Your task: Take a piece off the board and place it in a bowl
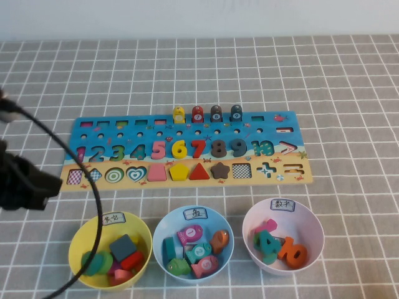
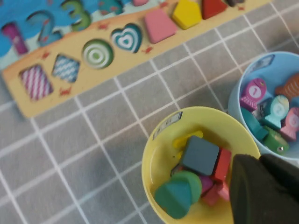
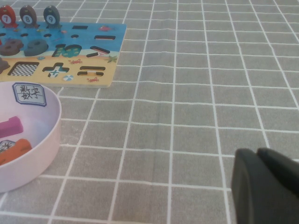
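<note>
Right gripper [image 3: 266, 186] only wrist-visible; left gripper [image 2: 266, 186] over table, left of board

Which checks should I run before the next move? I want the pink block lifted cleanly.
1. Pink piece sits in the board, uncovered: ok.
2. Left hand lined up on the piece: not ok; it is by the yellow bowl.
3. Left hand ready to grasp: not ok; it is closed.
4. Room in the yellow bowl: ok; blocks inside, space left.
5. Right hand out of the way: ok; it is over the tablecloth, past the pale pink bowl.
</note>
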Action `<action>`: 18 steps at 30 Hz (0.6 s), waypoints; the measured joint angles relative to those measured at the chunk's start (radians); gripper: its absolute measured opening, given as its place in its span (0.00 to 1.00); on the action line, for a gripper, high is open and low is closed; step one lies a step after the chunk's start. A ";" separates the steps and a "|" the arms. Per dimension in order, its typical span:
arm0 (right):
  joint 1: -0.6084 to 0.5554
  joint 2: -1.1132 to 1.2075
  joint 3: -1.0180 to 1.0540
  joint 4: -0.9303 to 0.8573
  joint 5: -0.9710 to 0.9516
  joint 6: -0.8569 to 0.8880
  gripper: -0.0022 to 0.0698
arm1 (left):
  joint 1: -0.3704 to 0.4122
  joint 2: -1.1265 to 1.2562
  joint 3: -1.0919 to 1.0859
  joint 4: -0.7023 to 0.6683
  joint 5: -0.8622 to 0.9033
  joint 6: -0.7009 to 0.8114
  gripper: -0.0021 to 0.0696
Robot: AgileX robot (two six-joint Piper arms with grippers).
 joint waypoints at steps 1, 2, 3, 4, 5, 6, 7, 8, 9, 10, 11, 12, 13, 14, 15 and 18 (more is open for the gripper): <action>0.000 0.000 0.000 0.000 0.000 0.000 0.01 | -0.006 0.033 -0.025 -0.004 0.014 0.043 0.02; 0.000 0.000 0.000 0.000 0.000 0.000 0.01 | -0.015 0.071 -0.056 -0.006 0.029 0.082 0.02; 0.000 0.000 0.000 0.000 0.000 0.000 0.01 | -0.025 0.108 -0.087 -0.008 0.041 0.120 0.02; 0.000 0.000 0.000 0.000 0.000 0.000 0.01 | -0.035 0.136 -0.116 -0.011 0.051 0.150 0.02; 0.000 0.000 0.000 0.000 0.000 0.000 0.01 | -0.049 0.170 -0.146 -0.011 0.061 0.191 0.02; 0.000 0.000 0.000 0.000 0.000 0.000 0.01 | -0.064 0.205 -0.174 -0.012 0.072 0.235 0.02; 0.000 0.000 0.000 0.000 0.000 0.000 0.01 | -0.080 0.239 -0.203 -0.012 0.088 0.278 0.02; 0.000 0.000 0.000 0.000 0.000 0.000 0.01 | -0.093 0.274 -0.226 -0.012 0.103 0.311 0.02; 0.000 0.000 0.000 0.000 0.000 0.000 0.01 | -0.110 0.309 -0.256 -0.005 0.124 0.347 0.02; 0.000 0.000 0.000 0.000 0.000 0.000 0.01 | -0.128 0.345 -0.287 0.007 0.146 0.374 0.02; 0.000 0.000 0.000 0.000 0.000 0.000 0.01 | -0.141 0.367 -0.312 0.019 0.158 0.392 0.02; 0.000 0.000 0.000 0.000 0.000 0.000 0.01 | -0.158 0.411 -0.344 0.037 0.174 0.408 0.02; 0.000 0.000 0.000 0.000 0.000 0.000 0.01 | -0.172 0.448 -0.377 0.055 0.179 0.419 0.02; 0.000 0.000 0.000 0.000 0.000 0.000 0.01 | -0.185 0.477 -0.410 0.072 0.184 0.430 0.02; 0.000 0.000 0.000 0.000 0.000 0.000 0.01 | -0.196 0.512 -0.443 0.085 0.186 0.444 0.02; 0.000 0.000 0.000 0.000 0.000 0.000 0.01 | -0.222 0.605 -0.528 0.112 0.186 0.517 0.02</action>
